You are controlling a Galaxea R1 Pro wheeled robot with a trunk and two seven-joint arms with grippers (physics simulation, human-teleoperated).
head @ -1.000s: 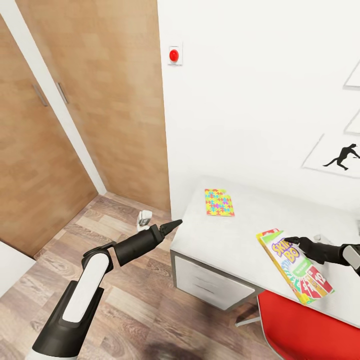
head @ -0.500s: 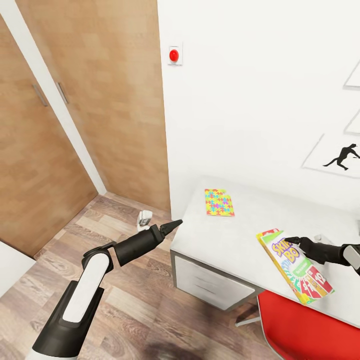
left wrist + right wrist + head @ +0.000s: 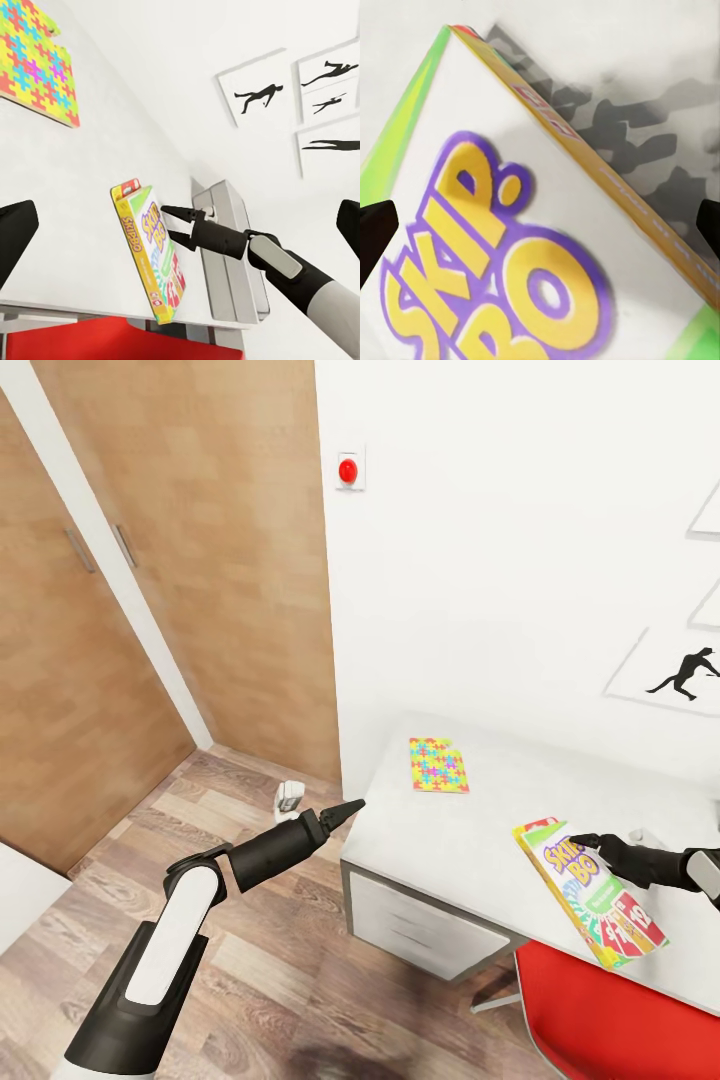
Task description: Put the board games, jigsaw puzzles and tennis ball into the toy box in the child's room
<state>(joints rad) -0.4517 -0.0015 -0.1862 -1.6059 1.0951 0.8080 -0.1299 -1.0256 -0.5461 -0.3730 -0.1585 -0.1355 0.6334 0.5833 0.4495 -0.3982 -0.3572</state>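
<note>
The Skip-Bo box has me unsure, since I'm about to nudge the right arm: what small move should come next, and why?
Probably lower the right gripper onto the Skip-Bo box and close. In the left wrist view its fingers are spread just above the box, not clamped on it, and the box lies on the table beside the toy box, overhanging the front edge.

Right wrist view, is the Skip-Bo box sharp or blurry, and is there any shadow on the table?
Right wrist view: the Skip-Bo board game sits so close that its lettering looks soft and blurred, and a blotchy grey shadow lies on the pale table beyond its edge. Head view: the same box is crisp under even, glare-free light, with the right gripper over it.
</note>
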